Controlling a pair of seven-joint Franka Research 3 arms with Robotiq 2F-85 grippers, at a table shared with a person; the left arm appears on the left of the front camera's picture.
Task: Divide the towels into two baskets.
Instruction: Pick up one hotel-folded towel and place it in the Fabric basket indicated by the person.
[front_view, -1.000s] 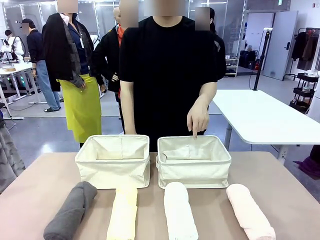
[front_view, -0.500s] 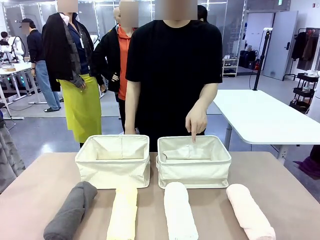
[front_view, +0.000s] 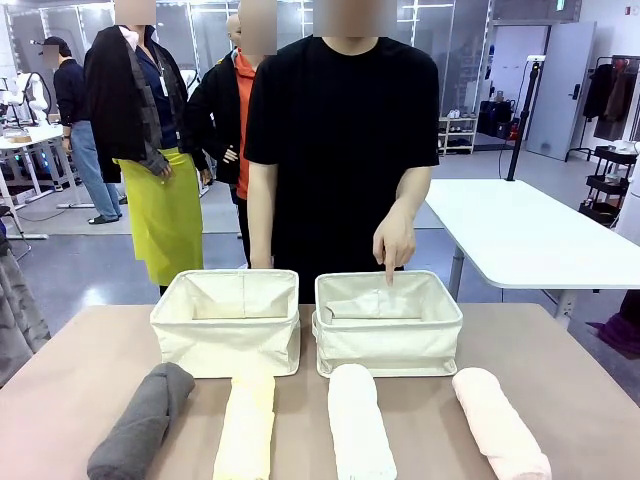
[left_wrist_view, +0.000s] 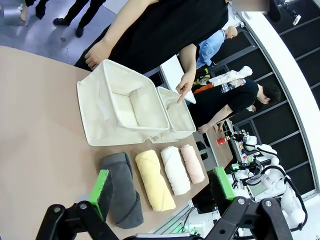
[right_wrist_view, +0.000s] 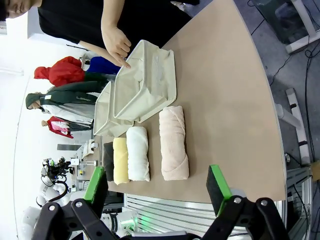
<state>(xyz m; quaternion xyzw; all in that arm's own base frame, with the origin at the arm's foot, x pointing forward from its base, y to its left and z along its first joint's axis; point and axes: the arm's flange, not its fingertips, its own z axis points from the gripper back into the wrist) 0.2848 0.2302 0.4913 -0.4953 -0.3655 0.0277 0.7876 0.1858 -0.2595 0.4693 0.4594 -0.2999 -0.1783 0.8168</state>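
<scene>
Four rolled towels lie in a row at the near edge of the table: dark grey (front_view: 140, 420), pale yellow (front_view: 246, 425), white (front_view: 360, 425) and pale pink (front_view: 498, 422). Behind them stand two cream canvas baskets, the left basket (front_view: 226, 322) and the right basket (front_view: 388, 322), both without towels. A person's hand (front_view: 394, 243) points a finger down into the right basket. My left gripper (left_wrist_view: 162, 190) hangs open high above the grey towel (left_wrist_view: 120, 189). High over the near table edge, my right gripper (right_wrist_view: 157, 187) is open, with the pink towel (right_wrist_view: 173, 144) ahead of it.
The person in a black shirt stands at the far edge behind the baskets. Brown tabletop (front_view: 80, 370) lies bare to either side of the baskets. A white table (front_view: 520, 235) stands beyond on the right. Other people stand farther back.
The person has shifted slightly; the pointing hand stays over the right basket. Towels and baskets have not moved.
</scene>
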